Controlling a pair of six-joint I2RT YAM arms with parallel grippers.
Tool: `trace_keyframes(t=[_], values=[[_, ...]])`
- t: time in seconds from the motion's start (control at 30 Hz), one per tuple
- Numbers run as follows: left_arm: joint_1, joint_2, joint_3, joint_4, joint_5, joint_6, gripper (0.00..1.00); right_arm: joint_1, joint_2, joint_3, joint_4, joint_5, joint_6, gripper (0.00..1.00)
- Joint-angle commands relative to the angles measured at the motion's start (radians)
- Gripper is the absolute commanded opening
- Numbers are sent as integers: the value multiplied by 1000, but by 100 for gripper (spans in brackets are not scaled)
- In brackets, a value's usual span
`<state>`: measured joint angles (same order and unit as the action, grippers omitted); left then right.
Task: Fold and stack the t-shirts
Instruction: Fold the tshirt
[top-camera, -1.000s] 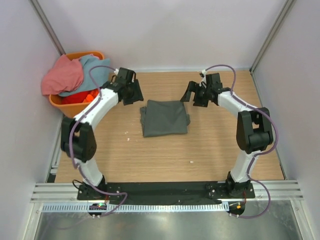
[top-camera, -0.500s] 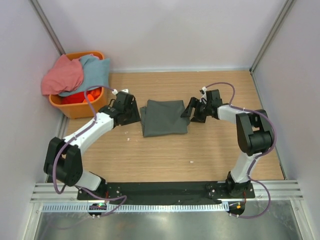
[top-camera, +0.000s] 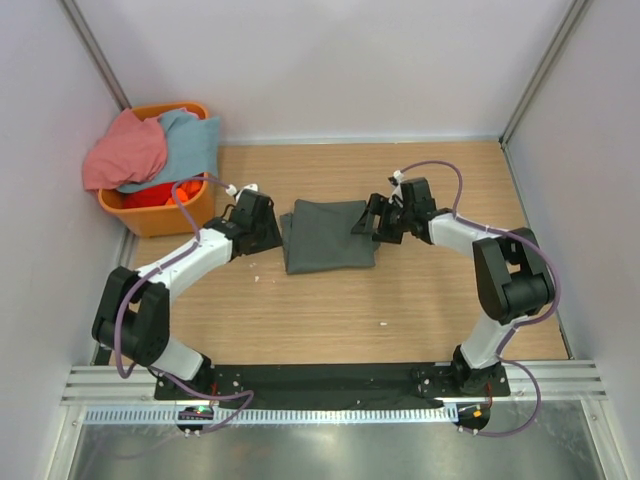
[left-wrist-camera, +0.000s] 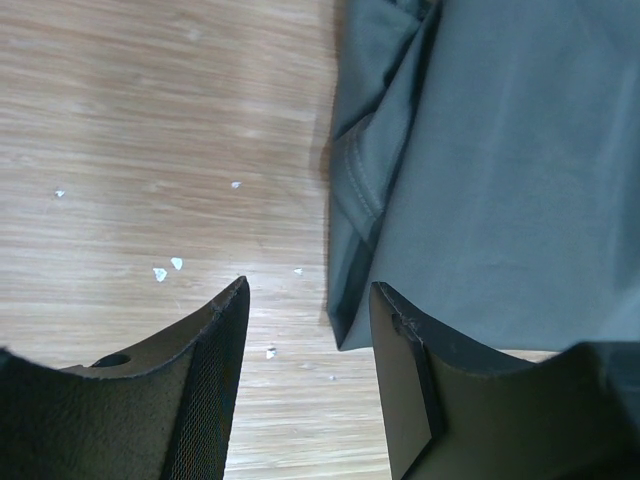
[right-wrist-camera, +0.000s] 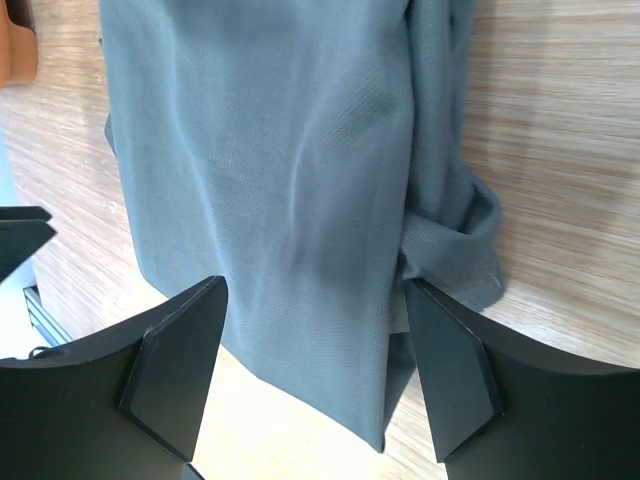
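Note:
A dark grey t-shirt (top-camera: 327, 235) lies folded into a rough square on the wooden table. My left gripper (top-camera: 270, 226) is open at its left edge; in the left wrist view the jaws straddle the shirt's corner (left-wrist-camera: 350, 310). My right gripper (top-camera: 366, 222) is open over the shirt's right edge, with the grey cloth (right-wrist-camera: 290, 200) between its fingers. A salmon-pink t-shirt (top-camera: 125, 150) and a light blue t-shirt (top-camera: 190, 140) lie heaped in the orange basket (top-camera: 150, 215).
The basket stands at the back left corner, close to my left arm. White walls and metal posts (top-camera: 540, 70) enclose the table. Small white crumbs (left-wrist-camera: 165, 268) lie on the wood beside the shirt.
Both grippers came down from the back of the table to the grey shirt's left and right edges. The right gripper has moved inward over the cloth. The shirt has not moved.

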<state>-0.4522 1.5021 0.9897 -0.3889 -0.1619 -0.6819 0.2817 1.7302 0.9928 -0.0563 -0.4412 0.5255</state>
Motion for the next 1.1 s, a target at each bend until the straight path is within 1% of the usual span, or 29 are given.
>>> trace_keyframes(t=[0.0, 0.17, 0.2, 0.33, 0.43, 0.63, 0.9, 0.93, 1.0, 1.07], values=[[-3, -23, -32, 71, -36, -13, 53, 23, 23, 35, 45, 21, 8, 78], [-2, 1, -51, 91, -50, -7, 52, 40, 17, 46, 27, 44, -4, 77], [-2, 1, -52, 93, -47, -7, 52, 42, -9, 46, -5, 94, -18, 78], [-2, -9, -65, 96, -45, -8, 52, 40, -64, 76, -117, 215, -81, 78], [-2, -17, -68, 99, -37, -11, 52, 40, -73, 99, -163, 255, -99, 78], [-2, -40, -74, 88, -19, -16, 51, 40, -21, 125, -160, 254, -104, 78], [-3, -147, -124, 44, -10, -13, 51, 47, 55, 161, -143, 239, -105, 77], [-3, -157, -135, 38, -13, -11, 51, 51, 58, 162, -142, 237, -105, 74], [-3, -175, -146, 30, -18, -8, 52, 56, 66, 164, -137, 236, -101, 72], [-3, -189, -160, 25, -30, -4, 52, 66, 71, 165, -135, 231, -96, 65]])
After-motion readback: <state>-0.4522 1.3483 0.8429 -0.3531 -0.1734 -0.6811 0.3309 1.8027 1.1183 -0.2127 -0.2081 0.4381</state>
